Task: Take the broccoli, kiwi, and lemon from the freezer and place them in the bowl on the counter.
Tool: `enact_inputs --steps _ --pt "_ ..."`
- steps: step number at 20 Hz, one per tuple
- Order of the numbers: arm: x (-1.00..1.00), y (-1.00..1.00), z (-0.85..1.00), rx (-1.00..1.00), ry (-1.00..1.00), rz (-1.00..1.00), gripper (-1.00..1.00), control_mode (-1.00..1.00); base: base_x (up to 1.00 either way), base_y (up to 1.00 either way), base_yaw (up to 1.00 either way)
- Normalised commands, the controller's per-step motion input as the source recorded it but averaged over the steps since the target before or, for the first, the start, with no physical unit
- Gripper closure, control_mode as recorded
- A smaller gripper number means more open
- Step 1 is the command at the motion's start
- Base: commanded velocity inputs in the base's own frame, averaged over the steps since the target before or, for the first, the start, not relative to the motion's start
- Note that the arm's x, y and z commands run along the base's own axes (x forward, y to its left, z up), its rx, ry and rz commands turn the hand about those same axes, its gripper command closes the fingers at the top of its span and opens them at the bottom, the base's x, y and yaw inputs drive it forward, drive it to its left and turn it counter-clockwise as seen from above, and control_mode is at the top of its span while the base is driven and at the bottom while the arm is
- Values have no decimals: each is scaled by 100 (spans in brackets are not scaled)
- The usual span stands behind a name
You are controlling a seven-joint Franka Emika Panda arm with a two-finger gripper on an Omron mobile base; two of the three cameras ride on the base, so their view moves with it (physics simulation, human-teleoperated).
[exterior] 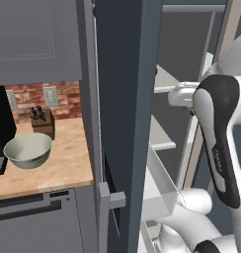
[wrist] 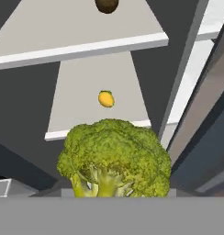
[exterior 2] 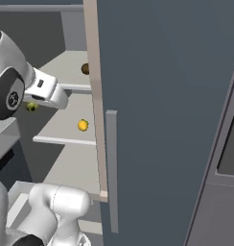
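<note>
Brick backsplash and a tan marbled counter fill the left of the left base view, where the pale grey-green bowl sits beside a knife block and below a wall outlet. Right of the counter stands the freezer, its dark door edge dividing the kitchen from the white shelves inside.

The arm reaches into that opening, and the gripper hangs in front of the shelves with the broccoli at its tips. In the hand view the floret crowds the bottom of the picture, stem toward the lower edge and crown pointing up toward the shelves. The tips themselves are hidden behind it, so I judge the jaws clamped on the broccoli rather than see the contact; a speck of green shows at the hand in the right base view.

Beyond it, the lemon lies on the middle shelf and the kiwi on the shelf above, both deeper in.

The bowl lies left of the freezer, so the carry must back out and swing left around the door.

Faint lettering runs along the arm's dark link, too small to read.
</note>
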Motion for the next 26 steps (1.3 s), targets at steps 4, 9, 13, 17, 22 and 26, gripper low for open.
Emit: enact_inputs --steps 4,9,13,17,22,26 --pt "-96 -48 -43 -1 5 0 100 -100 0 0 0" --pt "-79 -13 -42 -4 1 0 100 -100 0 0 0" --pt "-10 12 -5 -15 0 0 100 -100 0 0 0" --pt "0 14 0 -11 0 0 100 -100 0 0 0" --pt "0 0 0 -2 0 1 100 100 -23 -20 3" --pt "0 0 0 0 0 0 100 100 -100 -69 0"
